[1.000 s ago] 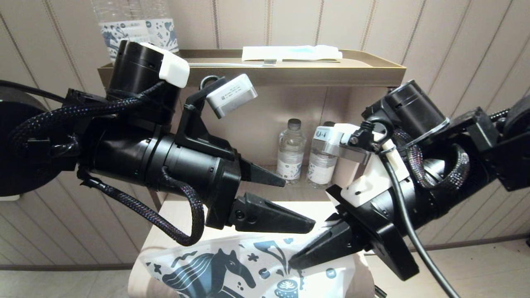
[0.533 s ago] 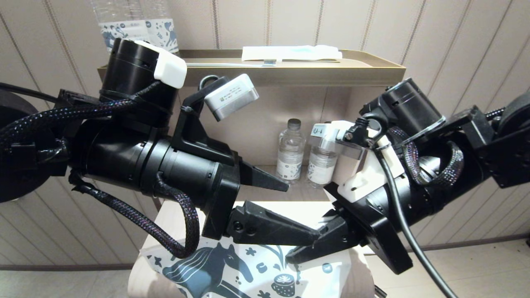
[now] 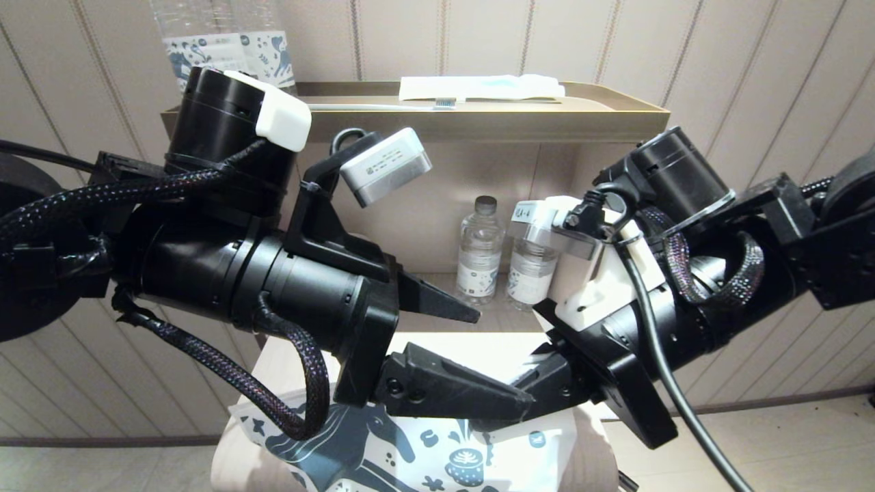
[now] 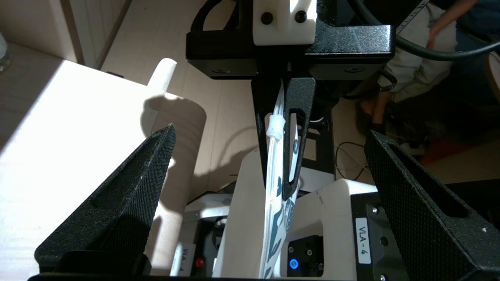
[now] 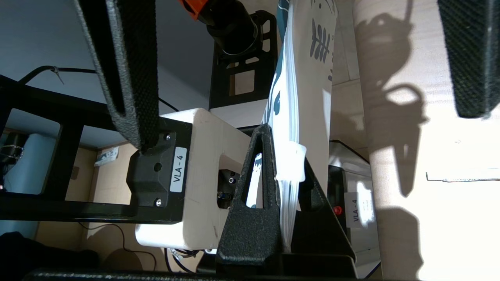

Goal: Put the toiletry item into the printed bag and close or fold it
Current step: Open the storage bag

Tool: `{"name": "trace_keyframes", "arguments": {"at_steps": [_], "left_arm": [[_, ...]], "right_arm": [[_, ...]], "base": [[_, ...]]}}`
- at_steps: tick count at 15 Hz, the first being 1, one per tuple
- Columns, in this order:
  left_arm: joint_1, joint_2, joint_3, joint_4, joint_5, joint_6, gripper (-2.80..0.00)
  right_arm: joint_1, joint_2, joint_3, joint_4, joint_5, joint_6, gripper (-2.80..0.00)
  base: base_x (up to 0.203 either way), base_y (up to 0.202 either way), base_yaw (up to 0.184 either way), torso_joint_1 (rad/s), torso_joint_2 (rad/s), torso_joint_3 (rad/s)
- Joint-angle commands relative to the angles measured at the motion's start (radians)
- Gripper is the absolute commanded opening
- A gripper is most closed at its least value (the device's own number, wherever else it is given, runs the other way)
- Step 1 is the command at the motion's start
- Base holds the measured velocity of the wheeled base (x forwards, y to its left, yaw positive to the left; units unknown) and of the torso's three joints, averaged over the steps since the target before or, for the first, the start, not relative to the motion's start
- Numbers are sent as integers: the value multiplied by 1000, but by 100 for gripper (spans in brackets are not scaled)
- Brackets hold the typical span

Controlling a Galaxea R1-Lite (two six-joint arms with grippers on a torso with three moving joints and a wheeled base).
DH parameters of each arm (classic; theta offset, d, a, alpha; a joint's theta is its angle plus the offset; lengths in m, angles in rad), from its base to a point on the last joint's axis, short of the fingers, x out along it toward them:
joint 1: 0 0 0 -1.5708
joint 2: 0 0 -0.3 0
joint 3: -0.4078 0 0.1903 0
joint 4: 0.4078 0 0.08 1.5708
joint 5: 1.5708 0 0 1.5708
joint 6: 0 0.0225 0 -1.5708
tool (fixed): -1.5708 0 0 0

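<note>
Our right claw is clenched on the printed bag's zip edge, and our left claw is spread wide around it.

Printed bag hangs in front of the robot over the near edge of the low table, held at its top strip by the right gripper coming in from the right. Left gripper reaches in from the left, one finger on either side of the right gripper's tip (not touching the bag). Behind the table, two water bottles stand side by side under a shelf; a toothbrush and packet lie on the shelf, more bottles at its left end.
</note>
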Motion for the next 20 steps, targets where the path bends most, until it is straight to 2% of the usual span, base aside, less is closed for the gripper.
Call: {"name": "trace_keyframes", "arguments": {"at_steps": [1, 2, 3, 20], "left_arm": [[0, 2, 1, 1, -4, 0, 0], [0, 0, 5, 1, -4, 0, 0], [-3, -1, 7, 1, -3, 0, -280], [-37, -9, 12, 3, -17, -27, -280]], "right_arm": [[-2, 4, 0, 3, 5, -1, -280], [-1, 6, -3, 2, 5, 3, -280], [-2, 6, -8, 2, 5, 12, -280], [-3, 7, -20, 3, 5, 16, -280]], "base": [[0, 0, 0, 0, 0, 0], [0, 0, 0, 0, 0, 0], [0, 0, 0, 0, 0, 0], [0, 0, 0, 0, 0, 0]]}}
